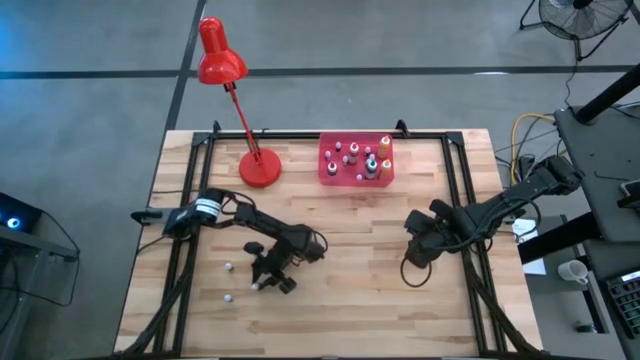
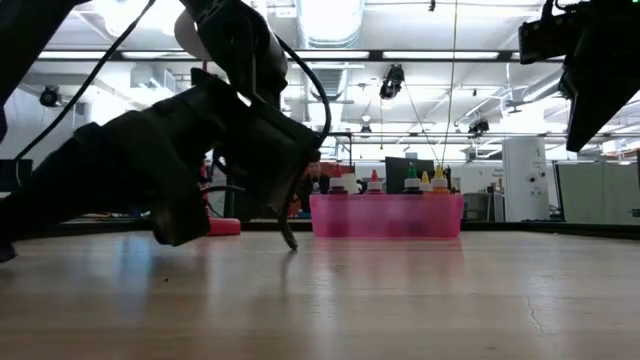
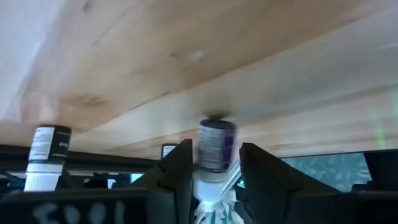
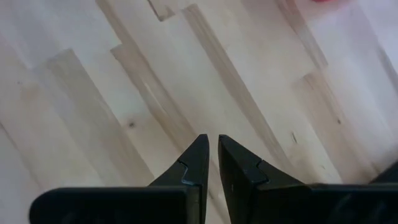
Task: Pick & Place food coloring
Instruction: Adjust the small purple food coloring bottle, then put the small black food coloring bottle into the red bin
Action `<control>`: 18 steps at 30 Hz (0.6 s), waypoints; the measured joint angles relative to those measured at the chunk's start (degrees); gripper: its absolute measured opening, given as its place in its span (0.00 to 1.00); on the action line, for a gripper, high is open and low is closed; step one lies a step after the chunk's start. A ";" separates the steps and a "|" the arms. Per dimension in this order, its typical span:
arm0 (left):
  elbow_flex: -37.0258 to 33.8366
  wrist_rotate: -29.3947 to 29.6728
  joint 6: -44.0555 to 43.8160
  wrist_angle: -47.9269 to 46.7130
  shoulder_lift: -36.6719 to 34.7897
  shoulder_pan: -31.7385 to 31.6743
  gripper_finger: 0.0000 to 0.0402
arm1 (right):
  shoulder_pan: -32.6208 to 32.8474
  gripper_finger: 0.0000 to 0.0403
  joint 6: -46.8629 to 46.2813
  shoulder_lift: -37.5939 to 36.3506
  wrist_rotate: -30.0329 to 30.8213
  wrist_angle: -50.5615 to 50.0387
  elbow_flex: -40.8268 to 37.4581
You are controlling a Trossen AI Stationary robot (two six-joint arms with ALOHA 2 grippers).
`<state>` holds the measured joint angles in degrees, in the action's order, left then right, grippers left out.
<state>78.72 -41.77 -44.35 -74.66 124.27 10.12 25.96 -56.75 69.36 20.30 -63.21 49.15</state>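
Observation:
A small food coloring bottle (image 3: 216,143) with a purple label and a white cap stands by its base on the wooden table (image 1: 350,270), near the table's front left. My left gripper (image 3: 216,177) slants down over it, open. Its two fingers stand on either side of the bottle with a thin gap on each side. In the high view this bottle (image 1: 256,285) is a whitish dot beside the left gripper (image 1: 268,280). My right gripper (image 4: 211,155) hangs shut above bare wood at the table's right (image 1: 415,240).
Two more small bottles (image 1: 228,267) (image 1: 228,297) stand on the table to the left of my left gripper. A pink tray (image 1: 330,178) with several bottles in it sits at the far middle. A red desk lamp (image 1: 260,170) stands to the tray's left.

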 joint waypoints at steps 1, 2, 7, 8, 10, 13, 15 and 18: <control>0.23 0.10 -0.06 0.04 0.00 -0.19 0.27 | 0.00 0.07 0.04 0.02 -0.21 0.01 0.00; 0.44 0.11 -0.03 0.18 0.00 -0.33 0.28 | 0.00 0.07 0.29 0.02 -0.62 0.14 0.00; 2.01 1.47 -0.03 -0.05 0.00 -0.93 0.30 | 0.00 0.07 1.52 0.02 -1.14 1.06 0.00; 2.44 2.05 -0.07 -0.21 0.00 -1.00 0.30 | 0.00 0.07 1.59 0.02 -1.14 1.09 0.00; 3.61 3.44 -0.11 -0.17 0.00 -1.07 0.30 | 0.00 0.07 1.86 0.02 -1.14 1.13 0.00; 5.25 6.80 -0.30 -0.15 0.00 -1.15 0.30 | 0.00 0.07 2.53 0.02 -1.08 1.28 0.00; 6.48 10.05 0.19 -0.09 0.00 -1.13 0.30 | 0.00 0.07 3.14 0.02 -0.95 1.35 0.00; 8.70 16.70 1.01 0.11 0.00 -1.13 0.30 | 0.00 0.07 3.82 0.02 -0.51 1.66 0.00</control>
<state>87.42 -25.07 -43.34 -74.54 124.27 8.99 25.96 -52.93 69.38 19.79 -61.55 49.15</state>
